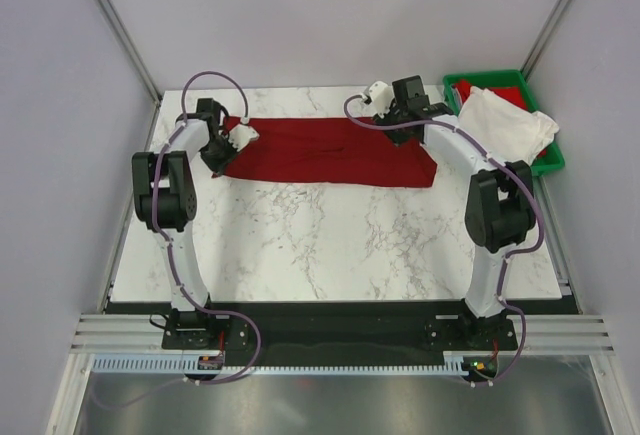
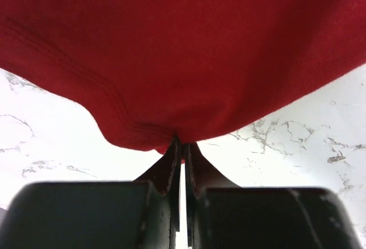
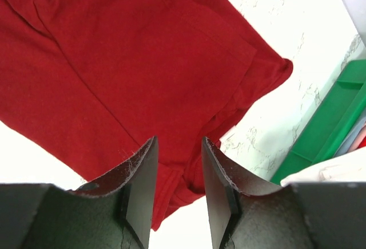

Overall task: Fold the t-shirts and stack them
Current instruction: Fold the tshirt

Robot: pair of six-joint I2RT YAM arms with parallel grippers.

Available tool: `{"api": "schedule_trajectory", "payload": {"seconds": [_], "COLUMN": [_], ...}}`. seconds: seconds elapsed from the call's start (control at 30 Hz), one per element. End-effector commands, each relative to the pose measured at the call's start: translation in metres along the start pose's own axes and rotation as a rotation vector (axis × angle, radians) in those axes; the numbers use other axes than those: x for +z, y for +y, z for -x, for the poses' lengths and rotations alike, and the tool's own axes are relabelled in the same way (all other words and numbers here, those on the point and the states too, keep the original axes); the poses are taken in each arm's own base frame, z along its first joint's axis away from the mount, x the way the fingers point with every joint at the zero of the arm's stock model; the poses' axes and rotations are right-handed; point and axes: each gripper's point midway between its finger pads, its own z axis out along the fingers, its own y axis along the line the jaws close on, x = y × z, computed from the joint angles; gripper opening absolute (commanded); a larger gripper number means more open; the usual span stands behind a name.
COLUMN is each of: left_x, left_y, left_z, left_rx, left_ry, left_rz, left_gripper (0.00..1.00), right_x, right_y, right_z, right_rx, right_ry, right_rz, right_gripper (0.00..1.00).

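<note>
The dark red t-shirt (image 1: 330,152) lies folded into a long band across the far part of the marble table. My left gripper (image 1: 240,140) is shut on its left end, and the left wrist view shows the red cloth (image 2: 189,48) pinched at the fingertips. My right gripper (image 1: 385,115) hovers open above the shirt's far right part. In the right wrist view the red cloth (image 3: 131,60) lies below and between its fingers (image 3: 143,169), which hold nothing. The off-white t-shirt (image 1: 505,125) is draped over the green bin.
The green plastic bin (image 1: 500,79) stands at the table's far right corner, also in the right wrist view (image 3: 326,123). Bare marble tabletop (image 1: 330,245) stretches from the shirt to the near edge. Grey walls close in the left, right and far sides.
</note>
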Motion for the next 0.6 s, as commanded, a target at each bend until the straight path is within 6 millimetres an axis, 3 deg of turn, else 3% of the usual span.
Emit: {"api": "schedule_trajectory", "payload": {"seconds": [0.0, 0.03, 0.2, 0.23, 0.27, 0.43, 0.57], "left_x": [0.007, 0.005, -0.041, -0.043, -0.059, -0.079, -0.095], "left_y": [-0.012, -0.021, -0.060, -0.080, -0.090, -0.155, -0.203], "left_z": [-0.012, -0.003, -0.009, -0.022, -0.018, -0.055, -0.066], "left_rx": [0.024, 0.051, 0.092, 0.104, 0.142, 0.199, 0.228], "left_ry": [0.039, 0.035, 0.032, 0.066, 0.054, 0.193, 0.252], "left_rz": [-0.023, -0.025, -0.010, -0.052, -0.044, -0.161, -0.243], "left_gripper": [0.02, 0.02, 0.02, 0.02, 0.02, 0.02, 0.02], "right_x": [-0.022, -0.022, -0.024, -0.020, -0.017, 0.002, 0.018], "right_y": [-0.008, -0.005, 0.022, 0.027, 0.029, 0.037, 0.036], "right_z": [0.007, 0.004, -0.015, -0.019, -0.020, -0.032, -0.031], "right_rx": [-0.012, -0.006, 0.011, 0.019, 0.021, 0.039, 0.055], "right_ry": [-0.025, -0.019, 0.013, 0.022, 0.028, 0.089, 0.098], "right_rz": [-0.039, -0.032, 0.079, 0.103, 0.115, 0.148, 0.147], "right_gripper": [0.44, 0.44, 0.43, 0.43, 0.42, 0.40, 0.40]}}
